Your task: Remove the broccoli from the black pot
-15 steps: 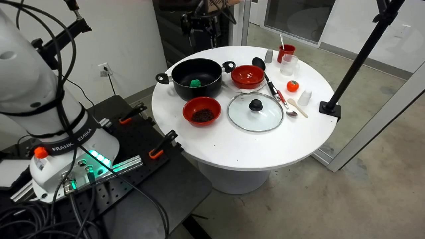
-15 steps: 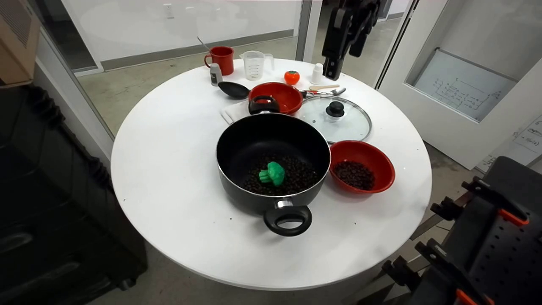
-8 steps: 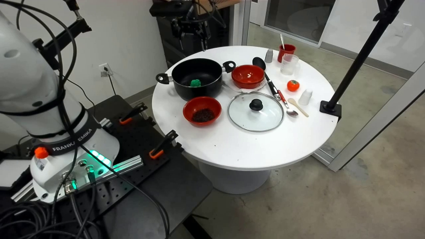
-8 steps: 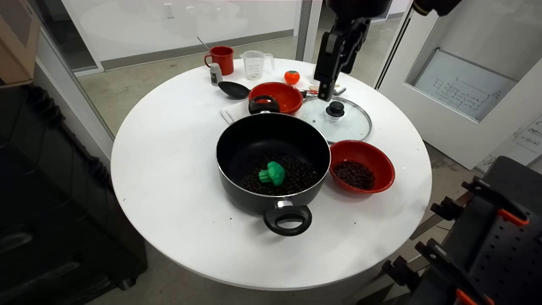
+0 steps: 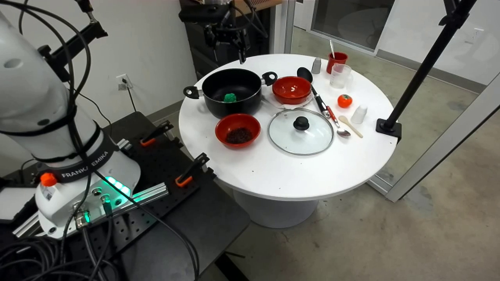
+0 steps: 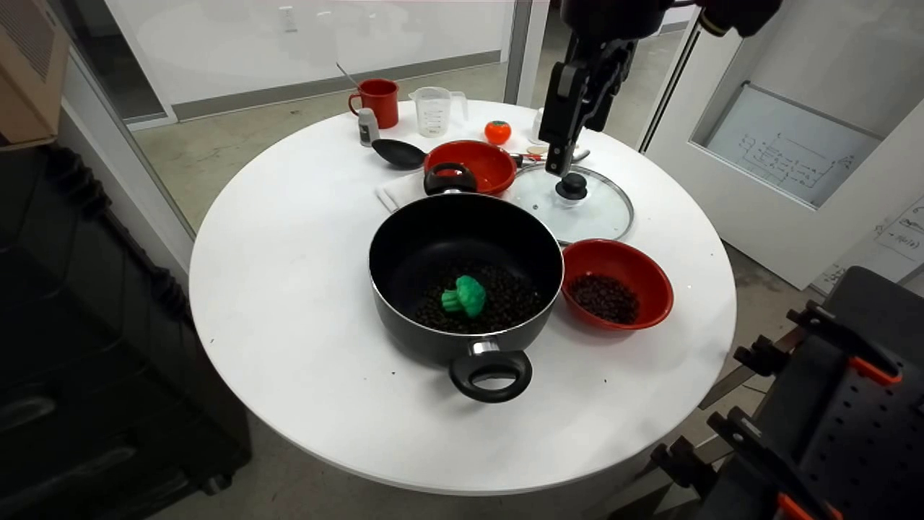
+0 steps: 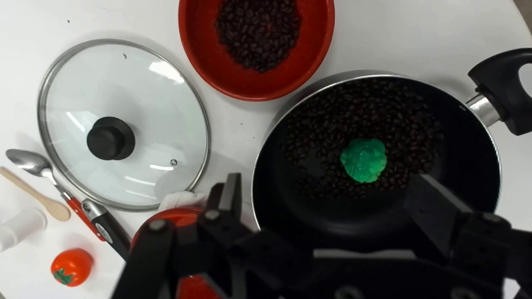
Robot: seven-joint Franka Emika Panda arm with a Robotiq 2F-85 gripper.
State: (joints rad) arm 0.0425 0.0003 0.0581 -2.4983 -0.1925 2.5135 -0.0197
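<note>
The bright-green broccoli lies on dark beans inside the black pot. The broccoli also shows in an exterior view and in the wrist view. The pot fills the right of the wrist view. My gripper is open and empty, its fingers wide apart. In the wrist view the broccoli shows just beyond the gap, right of its middle. The gripper shows in both exterior views, up above the table and apart from the pot and the broccoli.
A red bowl of beans stands close beside the pot. The glass lid lies near both. Red bowls on a cloth stand by the pot's far handle. A ladle, spoons, tomato, shakers, measuring cup and red mug lie further off.
My gripper has come lower and moved toward the left in both exterior views, mostly in the first half second. It stays open. The broccoli and pot have not moved.
</note>
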